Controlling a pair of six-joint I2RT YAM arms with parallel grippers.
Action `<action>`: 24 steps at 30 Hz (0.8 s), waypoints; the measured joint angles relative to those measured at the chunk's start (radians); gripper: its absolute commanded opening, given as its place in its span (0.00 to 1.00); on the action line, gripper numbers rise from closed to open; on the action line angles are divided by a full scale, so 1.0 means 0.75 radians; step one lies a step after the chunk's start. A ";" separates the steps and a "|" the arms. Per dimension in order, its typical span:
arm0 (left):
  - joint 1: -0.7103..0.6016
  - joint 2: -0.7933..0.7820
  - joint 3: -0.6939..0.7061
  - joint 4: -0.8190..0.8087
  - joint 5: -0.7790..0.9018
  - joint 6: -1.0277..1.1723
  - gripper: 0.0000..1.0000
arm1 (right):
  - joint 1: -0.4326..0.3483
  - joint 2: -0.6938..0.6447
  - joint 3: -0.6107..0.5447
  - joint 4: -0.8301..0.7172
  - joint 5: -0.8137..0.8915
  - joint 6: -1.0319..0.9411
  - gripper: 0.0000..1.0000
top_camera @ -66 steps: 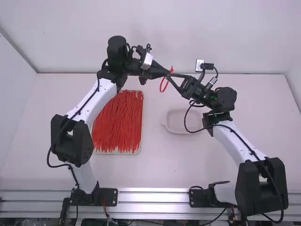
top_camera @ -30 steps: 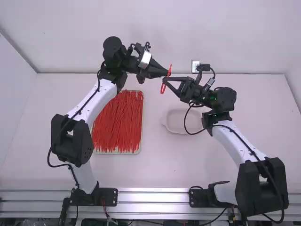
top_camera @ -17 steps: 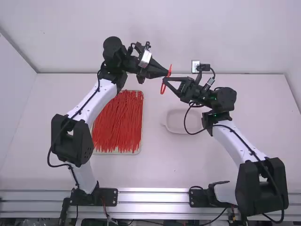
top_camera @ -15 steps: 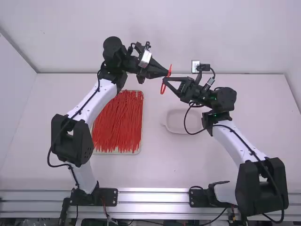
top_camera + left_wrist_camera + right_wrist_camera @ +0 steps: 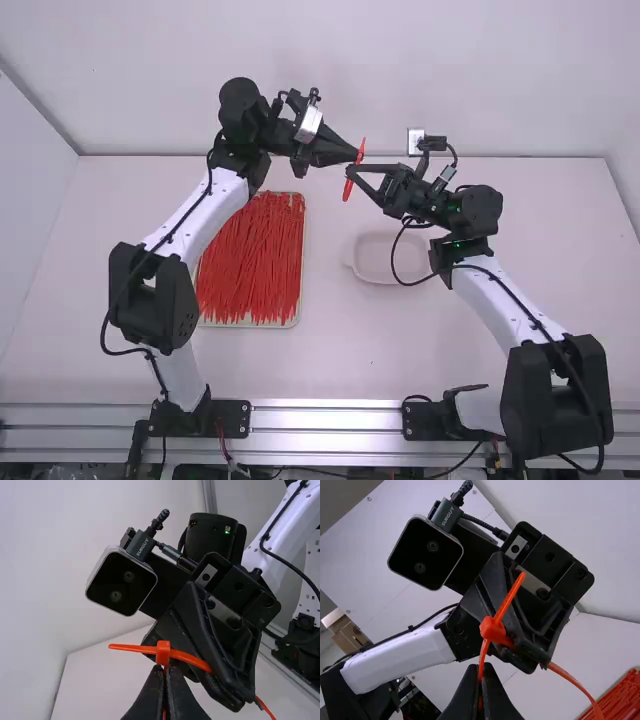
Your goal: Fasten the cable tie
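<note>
Drew slightly apart since the earliest frame, with the loop between them turned edge-on; barely stirred over the last second. Left a heap of spare red ties [image 5: 250, 260] lying at the left of the bench [image 5: 560, 230]. Held the left tool [image 5: 164, 669] clenched on the cable tie [image 5: 163, 652], raised above the bench's far middle, pinching the strap right at its head. Met it from the other side with the right tool [image 5: 480, 667], likewise clenched on the strap just under that head, the tail poking free beyond. Kept a pale dish [image 5: 372, 268] lying on the bench beneath the right arm. Looked already threaded, so judged to be at the tightening step; called next for a steady pull in opposite directions without letting the strap slip from either grip.
</note>
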 measured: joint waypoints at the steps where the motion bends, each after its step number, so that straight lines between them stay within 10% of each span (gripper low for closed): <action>1: 0.000 0.000 0.000 0.001 -0.001 -0.001 0.01 | 0.000 0.000 0.000 0.000 0.001 0.001 0.00; 10: -0.008 0.000 -0.053 0.154 -0.015 -0.017 0.01 | -0.007 0.002 -0.001 0.043 0.024 0.042 0.00; 24: -0.015 0.003 -0.242 1.040 -0.133 -0.555 0.01 | -0.038 -0.003 -0.001 0.095 -0.050 0.070 0.00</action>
